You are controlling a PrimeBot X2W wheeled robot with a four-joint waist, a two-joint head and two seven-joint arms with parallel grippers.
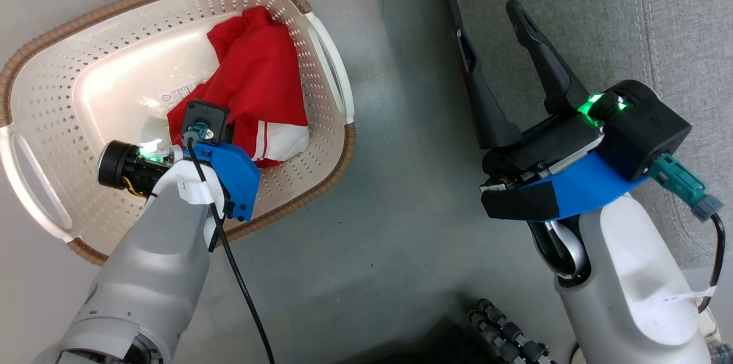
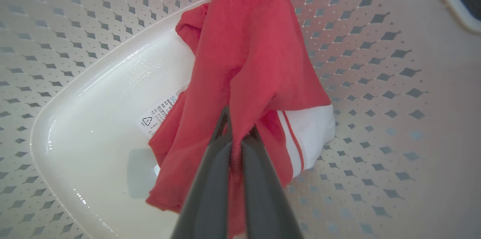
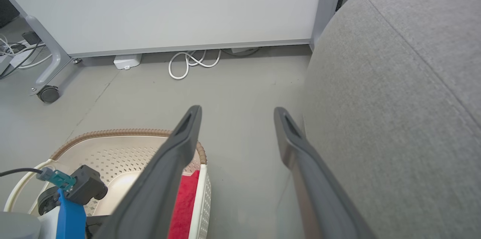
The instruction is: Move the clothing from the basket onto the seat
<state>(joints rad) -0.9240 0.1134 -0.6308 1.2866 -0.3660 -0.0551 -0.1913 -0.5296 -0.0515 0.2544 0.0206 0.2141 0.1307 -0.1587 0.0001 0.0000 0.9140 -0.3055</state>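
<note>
A crumpled red garment with white trim, the clothing (image 1: 257,78) (image 2: 251,62) (image 3: 185,203), lies in the cream perforated basket (image 1: 74,83) (image 2: 375,62) (image 3: 112,148) on the floor. My left gripper (image 2: 238,128) reaches down into the basket, its two dark fingers shut on a fold of the red fabric. In the head view its wrist (image 1: 200,135) covers the fingertips. My right gripper (image 1: 489,18) (image 3: 236,113) hangs open and empty at the left edge of the light grey seat (image 1: 630,15) (image 3: 406,100).
A paper label (image 2: 159,113) shows on the basket's bottom beside the garment. Grey floor (image 1: 395,209) separates basket and seat. A white wall panel on a wheeled frame (image 3: 49,92) and a coiled white cable (image 3: 188,62) stand beyond.
</note>
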